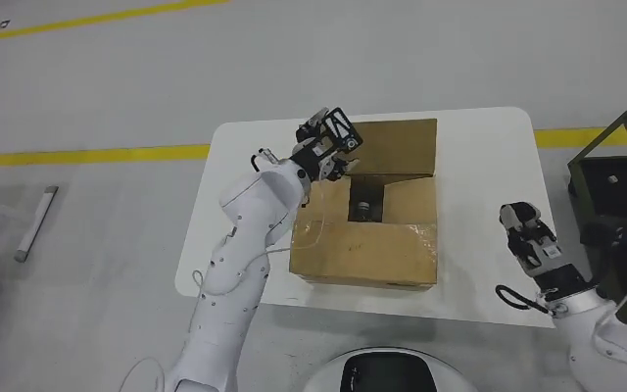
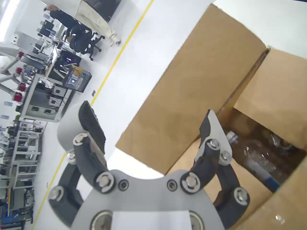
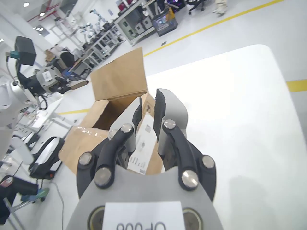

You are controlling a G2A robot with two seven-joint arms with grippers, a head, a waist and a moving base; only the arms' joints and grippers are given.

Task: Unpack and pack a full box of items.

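A brown cardboard box (image 1: 367, 250) stands in the middle of the white table (image 1: 480, 137). Its far flap (image 2: 199, 77) is folded up and back, and the other flaps leave a dark gap. Clear plastic bottles (image 2: 254, 161) lie inside; one bottle (image 1: 363, 208) shows through the gap. My left gripper (image 1: 333, 132) hangs open over the box's far left corner, nothing between its fingers (image 2: 92, 125). My right gripper (image 1: 524, 230) is high over the table to the right of the box (image 3: 81, 140), pads (image 3: 159, 113) almost together and holding nothing.
A green-framed rack (image 1: 598, 186) stands just past the table's right edge. A grey rod (image 1: 34, 223) lies on the floor far to the left. Bare tabletop stretches between the box and my right gripper.
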